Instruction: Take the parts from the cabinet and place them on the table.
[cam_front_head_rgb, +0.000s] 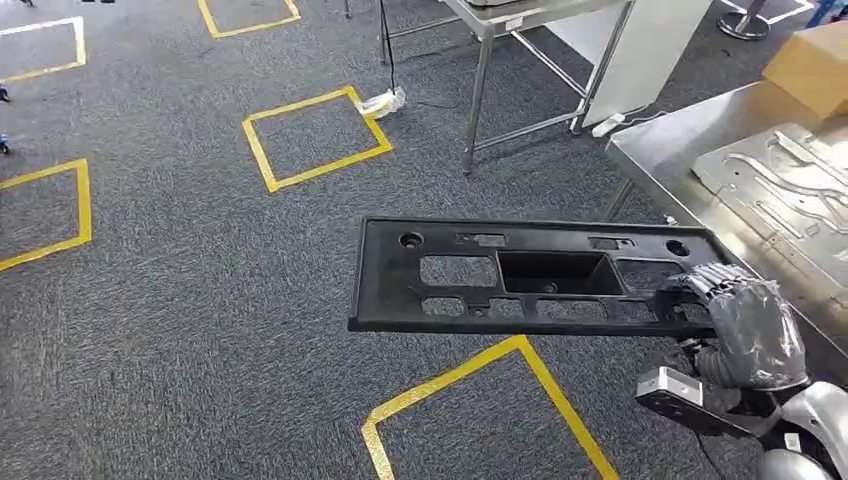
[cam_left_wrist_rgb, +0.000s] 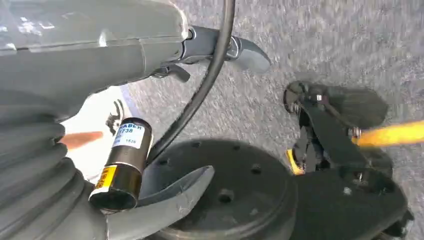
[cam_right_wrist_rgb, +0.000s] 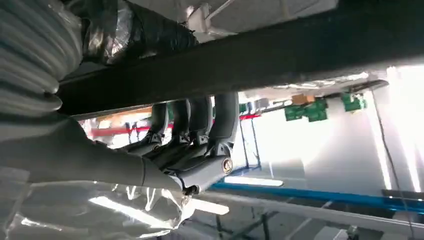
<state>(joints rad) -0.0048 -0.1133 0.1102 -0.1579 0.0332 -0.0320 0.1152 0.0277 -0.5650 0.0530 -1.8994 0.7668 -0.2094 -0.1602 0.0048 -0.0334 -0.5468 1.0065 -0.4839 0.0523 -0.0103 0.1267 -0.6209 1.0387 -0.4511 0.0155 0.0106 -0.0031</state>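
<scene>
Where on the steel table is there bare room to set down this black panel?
The bare strip along the steel table's near-left edge, beside the grey metal part. Farther right is crowded by that part and a cardboard box. The right robot hand holds the black panel.

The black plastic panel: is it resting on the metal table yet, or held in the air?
Held in the air: the right hand grips one end of the black plastic panel, which hangs level over the carpet beside the metal table.

One label is partly legible, in the left wrist view: a white label on a small dark cylinder (cam_left_wrist_rgb: 121, 165) reads "…ABER", "…738" and "1526"; its first characters are cut off. A yellow band lower on the cylinder carries unreadable markings.
</scene>
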